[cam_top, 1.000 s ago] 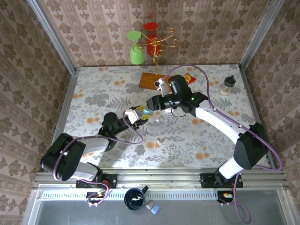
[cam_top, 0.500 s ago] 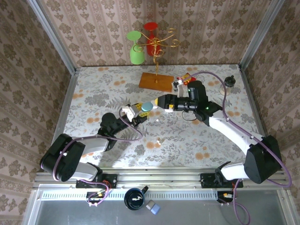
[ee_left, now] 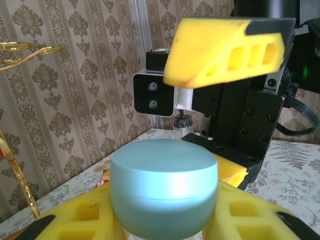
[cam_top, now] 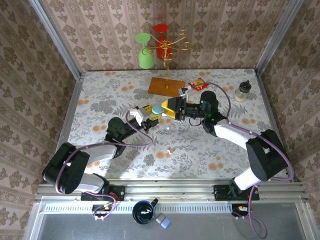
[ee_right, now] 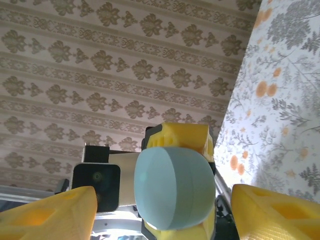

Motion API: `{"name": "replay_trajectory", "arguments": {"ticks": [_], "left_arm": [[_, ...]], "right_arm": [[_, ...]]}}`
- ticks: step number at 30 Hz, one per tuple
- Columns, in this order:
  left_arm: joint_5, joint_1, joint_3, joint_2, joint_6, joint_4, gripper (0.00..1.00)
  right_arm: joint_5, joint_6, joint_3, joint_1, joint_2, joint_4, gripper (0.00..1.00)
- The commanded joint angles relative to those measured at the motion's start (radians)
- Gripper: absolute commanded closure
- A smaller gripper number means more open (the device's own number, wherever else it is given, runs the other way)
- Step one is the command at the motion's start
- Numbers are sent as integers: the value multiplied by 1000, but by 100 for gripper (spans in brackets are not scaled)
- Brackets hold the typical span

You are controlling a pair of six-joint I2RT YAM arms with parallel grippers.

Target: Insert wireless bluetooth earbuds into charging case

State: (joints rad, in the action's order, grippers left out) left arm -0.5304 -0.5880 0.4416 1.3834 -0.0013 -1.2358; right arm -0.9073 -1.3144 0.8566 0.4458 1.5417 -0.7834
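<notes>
The charging case (cam_top: 157, 108) is a smooth, matte, pale-blue puck with rounded edges and a thin seam around its middle. The lid is closed. The left gripper (cam_top: 151, 113) clamps the case between yellow, cut-out fingers (ee_left: 80, 215), above the floral table (cam_top: 100, 100). In the right wrist view, its flat round face is turned left and partly towards the camera.

The right gripper (cam_top: 168, 108) stands just beside the case, jaws wide and apparently not touching it.

A white speck on the table nearer the bases is probably one of the earbuds (cam_top: 170, 149); its orientation is unreadable.

The wooden stand base (cam_top: 165, 86) and red packet (cam_top: 197, 84) lie behind. Bare table extends left.
</notes>
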Motion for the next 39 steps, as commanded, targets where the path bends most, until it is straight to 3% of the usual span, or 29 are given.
{"name": "replay_trajectory", "arguments": {"ticks": [1, 10, 14, 18, 22, 24, 32, 39], "left_arm": [[-19, -7, 41, 9, -11, -46, 74], [-11, -9, 34, 20, -1, -46, 75], [-11, -9, 28, 20, 14, -45, 69], [12, -9, 6, 9, 55, -44, 42], [49, -6, -34, -15, 104, -22, 9], [65, -5, -50, -35, 131, 20, 0], [60, -7, -78, -124, 242, 302, 0], [-36, -7, -42, -150, 311, 513, 0]], "right_arm": [[-59, -137, -4, 13, 38, -208, 35], [-59, -164, -4, 15, 70, -219, 71], [-52, -160, -2, 11, 78, -211, 77], [-34, -81, -4, -2, 64, -112, 77], [48, 126, -30, -49, 4, 167, 78], [88, 198, -49, -81, -20, 268, 79], [295, 452, -124, -212, -42, 578, 78], [438, 526, -138, -219, 30, 673, 77]]}}
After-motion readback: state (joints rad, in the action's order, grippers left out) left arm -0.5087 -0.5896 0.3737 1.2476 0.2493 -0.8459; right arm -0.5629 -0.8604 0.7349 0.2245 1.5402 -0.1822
